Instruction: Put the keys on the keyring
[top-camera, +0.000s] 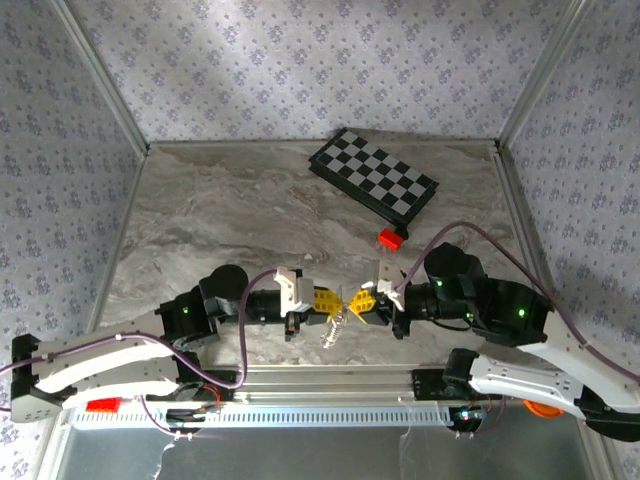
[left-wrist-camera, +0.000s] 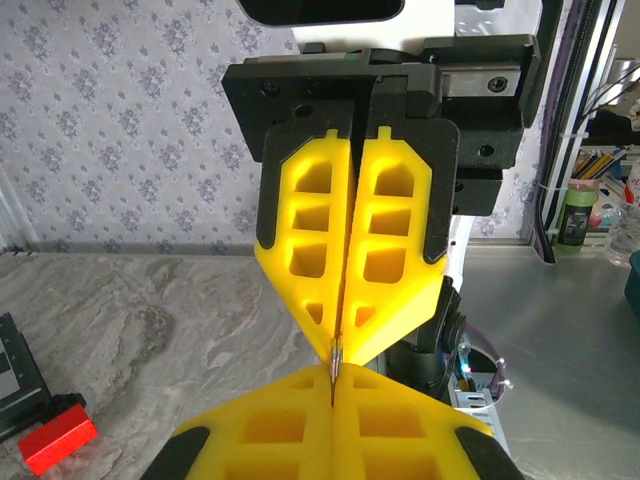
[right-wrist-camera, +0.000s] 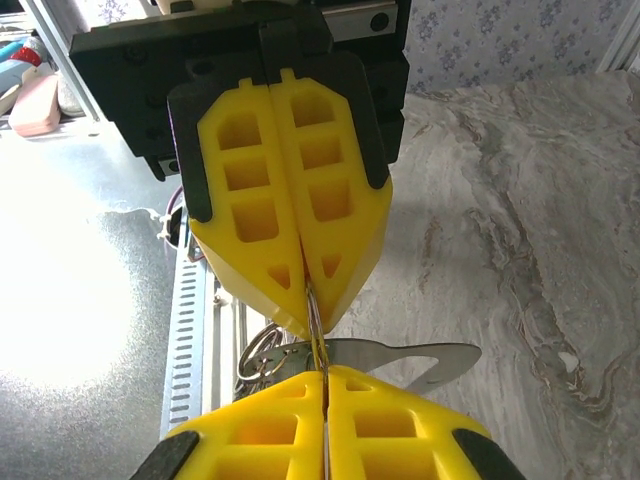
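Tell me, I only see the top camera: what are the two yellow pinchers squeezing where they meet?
Observer: On the right wrist camera, a thin wire, the keyring, runs from the shut left gripper into the shut right gripper.
Operator: Is a key on it?
Observer: A flat silver key sticks out sideways right at the fingertips. I can't tell whether it's threaded on.
Operator: What's the shiny stuff hanging there?
Observer: Small metal rings, bunched beside the wire on the side away from that key.
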